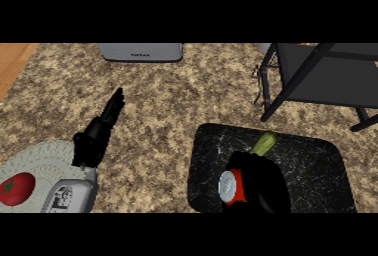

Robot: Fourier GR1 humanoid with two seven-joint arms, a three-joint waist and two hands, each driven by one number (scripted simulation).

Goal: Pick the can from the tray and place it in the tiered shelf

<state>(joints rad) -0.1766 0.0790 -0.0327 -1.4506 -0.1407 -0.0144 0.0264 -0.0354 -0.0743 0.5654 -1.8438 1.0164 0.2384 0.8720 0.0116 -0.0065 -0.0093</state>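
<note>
Tiered shelf (325, 75) waits up and to the right across the bench (177, 100); dark tray (310, 165) below it, where the right hand (262, 182) curls round the can (230, 186), lying sideways. Left hand (100, 132) rests straight-fingered, well apart.

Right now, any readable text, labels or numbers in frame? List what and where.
Grey appliance at the counter's far edge: a small dark mark on its front, too small to read.
Can on the black tray, held in the right hand: red label, no legible text.
Red item on the plate: dark emblem, no words.
</note>
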